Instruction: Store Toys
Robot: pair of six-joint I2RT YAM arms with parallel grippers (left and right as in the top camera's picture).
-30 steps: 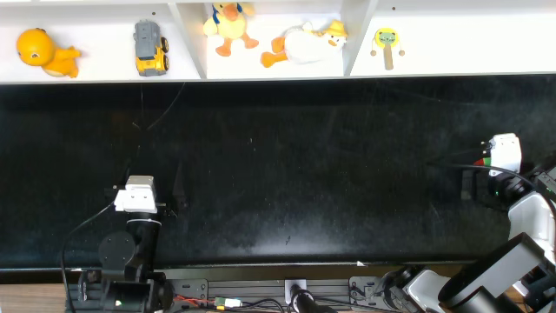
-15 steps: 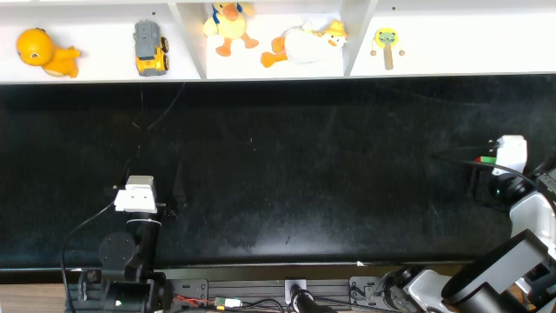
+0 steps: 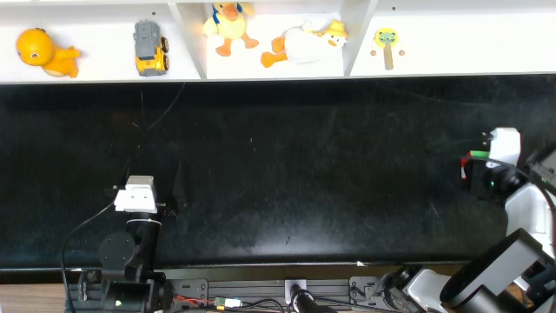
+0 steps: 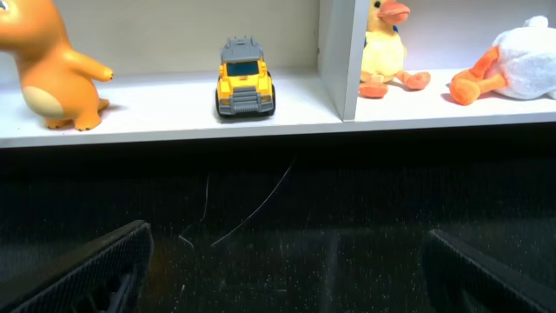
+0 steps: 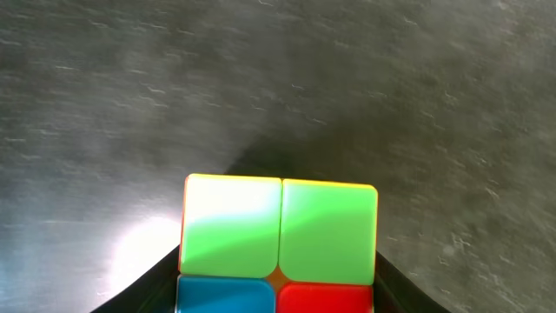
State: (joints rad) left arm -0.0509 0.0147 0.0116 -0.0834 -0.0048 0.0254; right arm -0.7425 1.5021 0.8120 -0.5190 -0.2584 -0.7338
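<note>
Two ducks (image 3: 231, 26) middle compartment (image 3: 278, 73); right tool (image 3: 473, 172) grips cube (image 5: 278, 235).

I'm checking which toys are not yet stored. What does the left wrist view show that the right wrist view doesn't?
Left wrist, not right: a shelf with an orange figure, a truck, a yellow duck and a white duck. Right wrist, not left: a cube in the right gripper. Both: the black table.
</note>
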